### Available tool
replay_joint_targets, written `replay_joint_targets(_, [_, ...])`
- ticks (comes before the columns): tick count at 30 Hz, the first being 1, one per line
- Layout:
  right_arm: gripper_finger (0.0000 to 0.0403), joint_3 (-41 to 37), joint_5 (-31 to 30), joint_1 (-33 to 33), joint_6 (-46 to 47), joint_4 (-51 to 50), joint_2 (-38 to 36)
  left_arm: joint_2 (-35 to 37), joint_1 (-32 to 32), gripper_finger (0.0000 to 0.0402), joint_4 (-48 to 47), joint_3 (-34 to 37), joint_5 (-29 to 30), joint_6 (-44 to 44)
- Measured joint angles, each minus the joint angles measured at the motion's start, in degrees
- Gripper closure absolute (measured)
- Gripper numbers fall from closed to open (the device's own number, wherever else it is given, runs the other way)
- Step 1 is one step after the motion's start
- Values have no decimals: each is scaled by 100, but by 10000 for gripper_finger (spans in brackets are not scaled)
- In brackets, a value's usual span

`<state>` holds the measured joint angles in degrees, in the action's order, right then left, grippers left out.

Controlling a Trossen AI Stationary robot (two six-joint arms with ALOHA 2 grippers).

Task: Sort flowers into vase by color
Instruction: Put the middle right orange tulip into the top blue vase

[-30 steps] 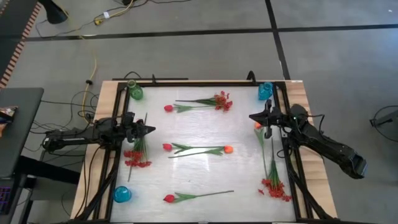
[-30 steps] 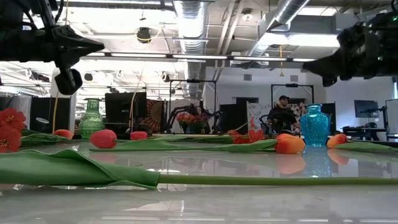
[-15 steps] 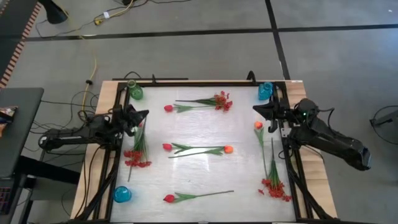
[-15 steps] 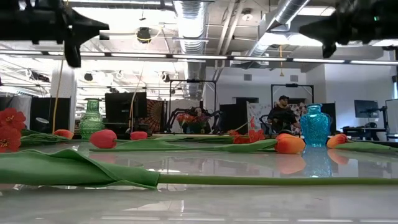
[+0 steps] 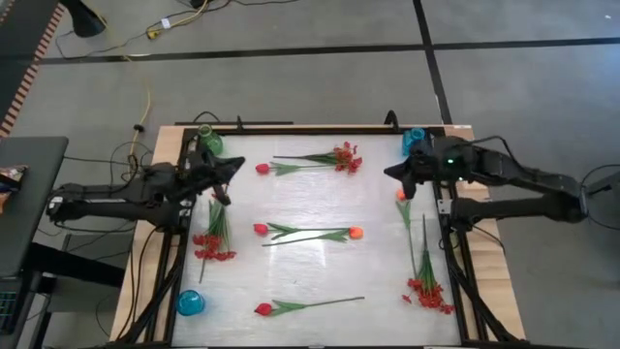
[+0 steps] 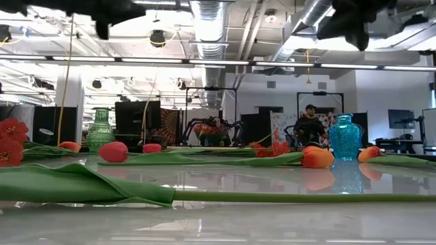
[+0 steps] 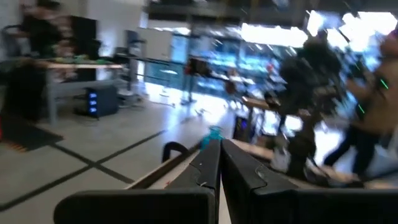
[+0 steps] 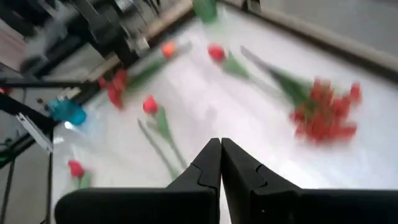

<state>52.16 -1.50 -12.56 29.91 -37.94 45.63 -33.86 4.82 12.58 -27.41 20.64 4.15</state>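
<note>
— Across the white table, what lies there?

— I count eight green-stemmed flowers: three red sprays, three pinkish-red tulips, two orange. Left gripper clenched, empty, beside the green vase; right gripper likewise, near a blue vase. Another blue vase sits front-left.

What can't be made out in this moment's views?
- Low view: both end effectors cut off by the top edge.
- Left wrist view: motion blur; the flowers aren't visible past the shut left end effector.
- Right wrist view: red spray blurred, blooms uncountable.
</note>
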Motion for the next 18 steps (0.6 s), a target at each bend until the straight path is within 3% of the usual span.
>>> replay_joint_targets(4, [366,779,-3,423,818,-1043,900,-690,0,402,-236,-668,-375,-236])
replay_joint_targets(8, [377,1281,39,790,1643,-2167,1607,-1243,0,401,-1418,-1611,-657,-233])
replay_joint_targets(13, [367,1317,153,1146,3190,-3063,2052,-1914,2,401,-2964,-2702,-644,-155])
replay_joint_targets(18, [330,1192,328,1509,4066,-3669,2314,-2451,7,379,-3244,-3032,-1042,-136])
